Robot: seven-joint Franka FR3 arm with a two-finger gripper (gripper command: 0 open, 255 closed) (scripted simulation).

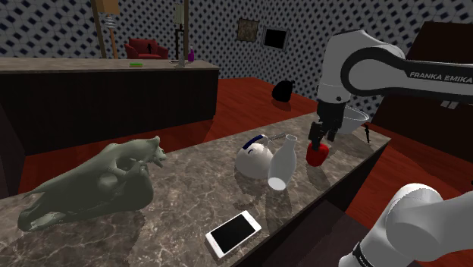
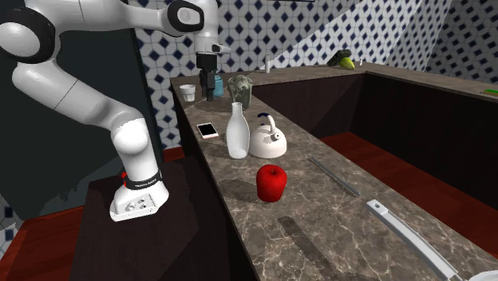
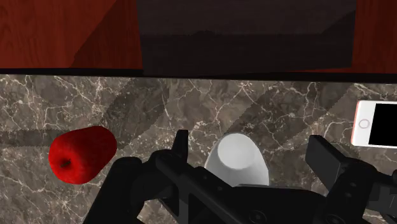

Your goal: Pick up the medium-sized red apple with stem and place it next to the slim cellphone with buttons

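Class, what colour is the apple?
The apple is red, clearest in the second exterior view.

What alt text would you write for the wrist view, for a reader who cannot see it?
A red apple sits on a dark marbled counter, off to one side of the open black gripper, unheld. A white bottle, seen from above, shows between the fingers untouched, and a white cellphone lies beyond the other finger.
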